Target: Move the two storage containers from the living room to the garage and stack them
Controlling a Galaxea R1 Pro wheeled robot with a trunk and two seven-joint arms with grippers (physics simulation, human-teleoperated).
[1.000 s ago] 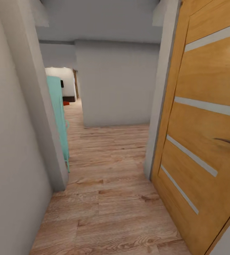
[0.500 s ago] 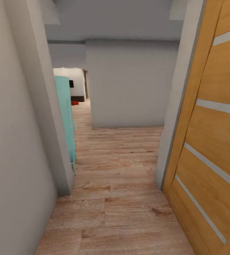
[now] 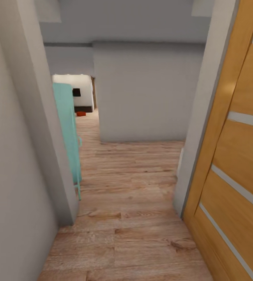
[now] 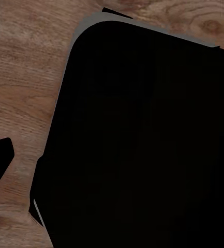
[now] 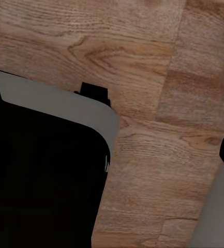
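The robot stands in a narrow passage with a light wood plank floor [image 3: 134, 195] running far ahead. A grey wall [image 3: 13, 156] closes the left side, and an open wooden door [image 3: 235, 156] with pale stripes fills the right. Straight ahead a grey wall block [image 3: 145, 93] stops the passage, so the way on bends to the left of it. There, past a turquoise piece of furniture [image 3: 68, 128] standing against the left wall's end, a bright opening shows a further room.

On that far floor lies a small orange-red shape [image 3: 81, 113], probably one of the storage containers; it is too small to make out its long axis. It sits far ahead and to the left, well apart from both arms. The robot would judge that driving forward and veering left through the gap comes before any reach, and neither arm is yet clearly the nearer.

The wrist views look down on planks and dark robot bodywork [image 4: 143, 139]; whether either gripper is open or closed cannot be told.
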